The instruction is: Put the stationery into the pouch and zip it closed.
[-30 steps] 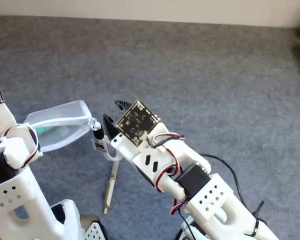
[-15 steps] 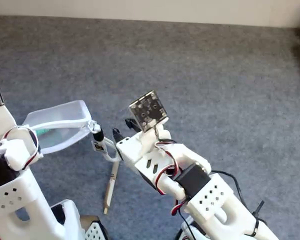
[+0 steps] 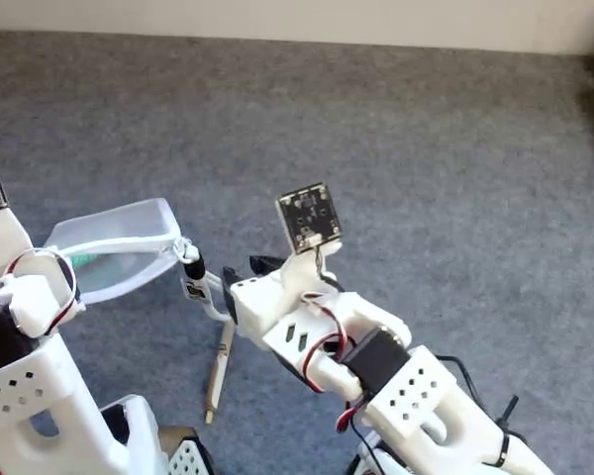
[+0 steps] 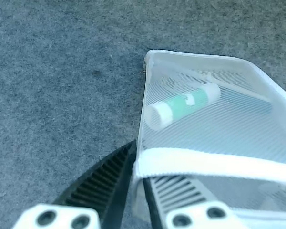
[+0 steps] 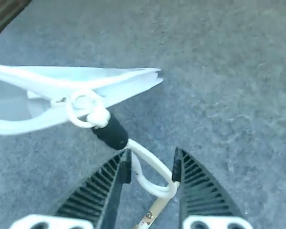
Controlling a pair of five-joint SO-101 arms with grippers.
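Note:
The translucent white pouch lies at the left of the grey carpet, its mouth gaping. My left gripper is shut on the pouch rim. A green-and-white glue stick lies inside the pouch, a green smear in the high view. The zipper pull has a black bead and a white cord loop. My right gripper stands open with that loop between its fingers; from above the right gripper sits just right of the black bead. A wooden pencil lies on the carpet below the loop.
Grey carpet spreads bare behind and to the right of both arms. The left arm's white body fills the lower left corner. The pencil's end shows just under the right fingers.
The right wrist has rolled, swinging its camera board up and to the right. Its gripper has drawn back from beside the pouch mouth to the cord loop. The left arm and pouch stayed put.

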